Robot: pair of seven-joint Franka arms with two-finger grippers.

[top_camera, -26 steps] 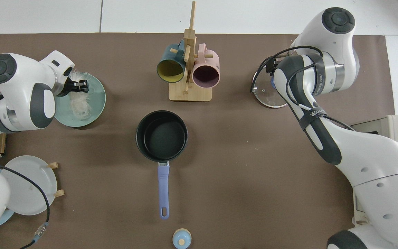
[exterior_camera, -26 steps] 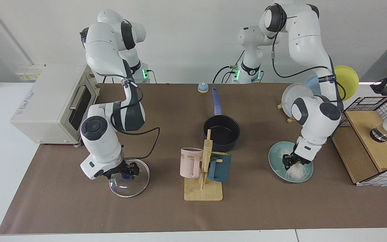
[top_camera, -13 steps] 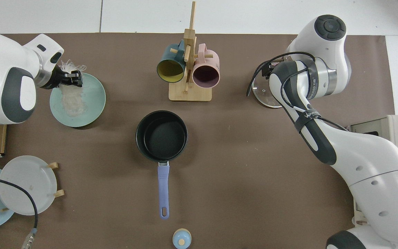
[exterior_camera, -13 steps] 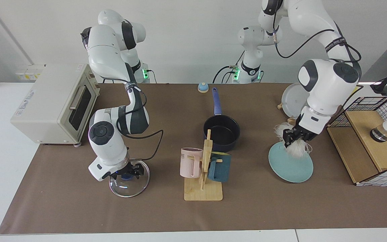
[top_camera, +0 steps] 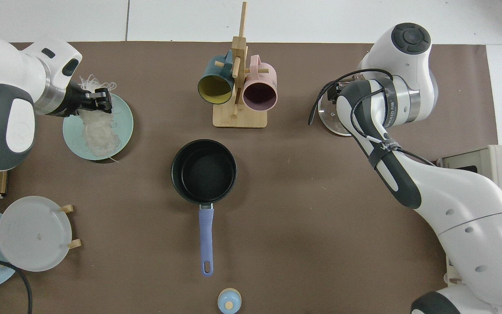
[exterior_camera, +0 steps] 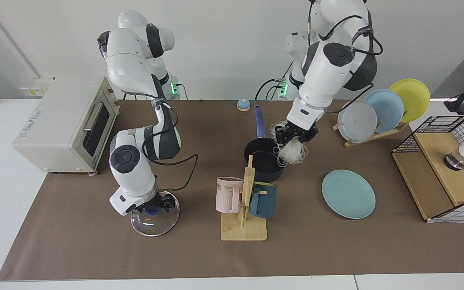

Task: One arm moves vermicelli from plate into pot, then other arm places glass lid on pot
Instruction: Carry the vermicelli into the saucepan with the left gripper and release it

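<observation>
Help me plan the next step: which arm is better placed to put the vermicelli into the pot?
Left. In the facing view the left gripper holds the vermicelli in the air right by the pot. The right gripper is down at the glass lid, across the table.

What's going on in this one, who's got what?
The left gripper holds a loose tangle of thin white vermicelli in the air. In the facing view it hangs beside the rim of the small dark navy saucepan, which has nothing in it yet. The round teal-green plate is bare there. The right gripper sits at the blue knob of the round glass lid, which lies on the table.
</observation>
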